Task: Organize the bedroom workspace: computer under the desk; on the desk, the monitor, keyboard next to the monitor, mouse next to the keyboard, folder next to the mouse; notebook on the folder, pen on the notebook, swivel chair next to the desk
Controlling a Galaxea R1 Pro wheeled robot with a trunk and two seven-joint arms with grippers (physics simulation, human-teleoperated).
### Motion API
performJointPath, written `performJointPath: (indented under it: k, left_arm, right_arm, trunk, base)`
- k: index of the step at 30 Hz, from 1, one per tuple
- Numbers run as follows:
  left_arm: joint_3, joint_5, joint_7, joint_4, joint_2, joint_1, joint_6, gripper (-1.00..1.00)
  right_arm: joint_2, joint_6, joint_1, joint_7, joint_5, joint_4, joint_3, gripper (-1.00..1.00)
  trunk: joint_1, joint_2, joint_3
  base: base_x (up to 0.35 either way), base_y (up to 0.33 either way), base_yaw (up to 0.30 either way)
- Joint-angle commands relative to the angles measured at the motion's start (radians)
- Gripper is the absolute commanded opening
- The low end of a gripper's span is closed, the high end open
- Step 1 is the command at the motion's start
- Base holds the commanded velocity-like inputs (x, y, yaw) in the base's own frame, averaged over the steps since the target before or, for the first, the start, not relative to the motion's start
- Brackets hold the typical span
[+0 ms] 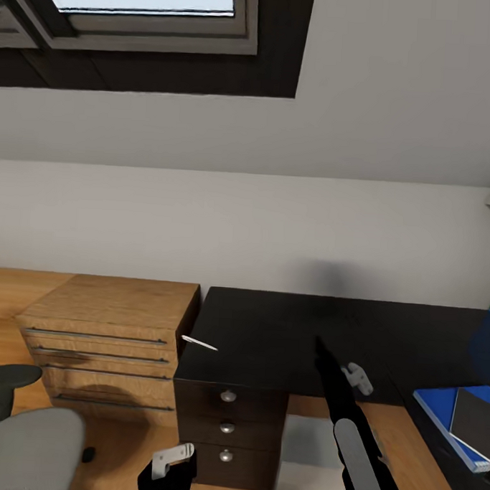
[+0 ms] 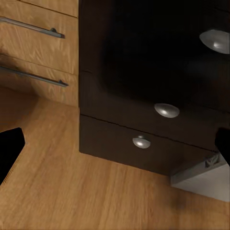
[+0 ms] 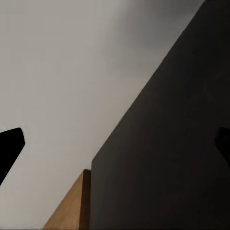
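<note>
So the desk (image 1: 283,340) is right in front, black top running along the pale grey wall (image 1: 246,223) and turning toward the camera on the right side. Its drawer stack (image 1: 226,434) is dark with three round silver knobs, one per drawer.

The pen (image 1: 199,343) is lying on the desk's left end, close to the front edge. It's a thin white stick, lying at a slight angle, with nothing else near it on that end.

Over at the right edge of the head view you can see the folder (image 1: 440,420), bright blue and flat with a pale edge, sitting on the desk's side wing. The notebook (image 1: 474,421) is on top of it, dark grey cover, cut off by the frame.

Bottom left corner there's the swivel chair (image 1: 26,453), grey seat and one dark round armrest, standing on the oak floor (image 1: 119,447) in front of the oak dresser (image 1: 107,338) with bar handles. The dresser sits right against the desk's left end.

Right gripper (image 1: 319,344) is stretched out over the middle of the desktop, well to the right of the pen. In its wrist view the finger tips sit far apart at the frame edges with nothing between them, so it's spread wide and empty.

Left gripper (image 1: 167,478) is down low in front of the drawers. Its wrist view shows the knobs, the floor and a pale grey box corner (image 2: 203,175) under the desk, fingers also wide apart, holding nothing.
</note>
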Motion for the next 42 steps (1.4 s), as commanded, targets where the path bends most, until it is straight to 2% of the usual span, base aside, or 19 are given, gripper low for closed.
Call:
performJointPath:
  k: [1, 14, 29, 32, 33, 42]
  left_arm:
    - [-0.005, 0.008, 0.004, 0.000, 0.001, -0.002, -0.005, 1.00]
    - [-0.005, 0.009, 0.004, 0.003, 0.001, -0.002, -0.005, 1.00]
    - [-0.005, 0.007, 0.004, 0.003, 0.001, -0.002, -0.005, 1.00]
    - [-0.005, 0.007, 0.004, 0.003, 0.001, -0.002, -0.005, 1.00]
    - [-0.005, 0.007, 0.004, 0.003, 0.001, -0.002, -0.005, 1.00]
    - [-0.005, 0.007, 0.004, 0.003, 0.001, -0.002, -0.005, 1.00]
  right_arm:
    - [0.001, -0.004, 0.000, -0.002, -0.010, 0.001, -0.002, 1.00]
    - [0.001, -0.047, 0.000, -0.001, -0.007, 0.036, 0.001, 1.00]
    - [0.002, -0.063, 0.000, 0.000, -0.005, 0.063, 0.003, 1.00]
    - [0.003, -0.084, 0.000, 0.000, -0.005, 0.063, 0.005, 1.00]
    - [0.003, -0.114, 0.000, 0.000, -0.005, 0.063, 0.007, 1.00]
    - [0.004, -0.130, 0.000, 0.000, -0.005, 0.065, 0.008, 1.00]
  trunk:
    - [0.000, -0.001, 0.000]
    - [0.000, -0.001, 0.015]
    - [0.000, -0.001, 0.034]
    - [0.000, -0.001, 0.038]
    - [0.000, -0.001, 0.039]
    - [0.000, -0.001, 0.044]
  base:
    - [0.000, 0.029, 0.193]
    - [0.000, 0.006, 0.191]
    - [0.000, 0.000, 0.183]
    - [0.000, 0.000, 0.181]
    - [0.000, 0.000, 0.203]
    - [0.000, 0.000, 0.227]
